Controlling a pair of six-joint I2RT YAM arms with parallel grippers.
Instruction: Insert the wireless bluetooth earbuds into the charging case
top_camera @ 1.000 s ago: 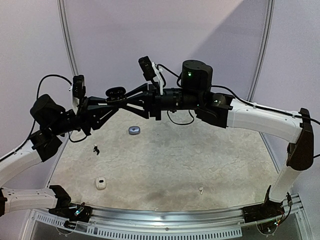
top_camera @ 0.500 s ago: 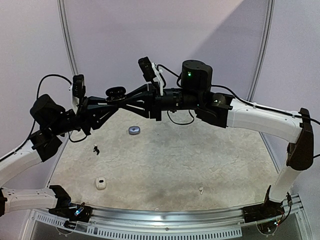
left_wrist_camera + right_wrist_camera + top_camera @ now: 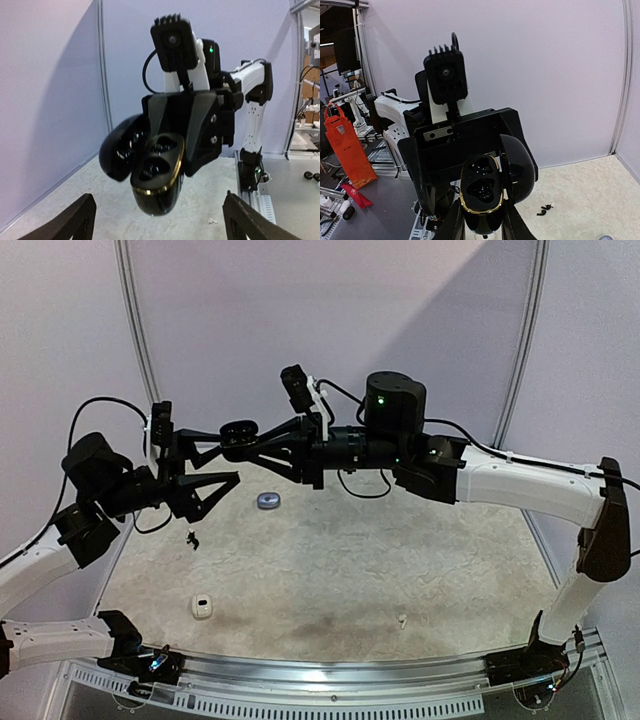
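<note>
Fingers: right gripper (image 3: 483,225) clamped on charging case (image 3: 481,197); left gripper (image 3: 230,455) spread wide, nothing held.
Case: held aloft between the arms, lid open, wells turned toward the left wrist camera.
Wells: judged empty, no bud seen seated.
Earbuds (image 3: 191,537): black pair lying on table (image 3: 330,570), well below the case.
Progress: early; pick-up and insertion both still to be done.

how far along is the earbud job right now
Done: the charging case is lifted, lid open, gripped in the right tool. In hand: the left tool is open and empty, facing it. Left: both sockets look empty; black earbuds lie on the table.
</note>
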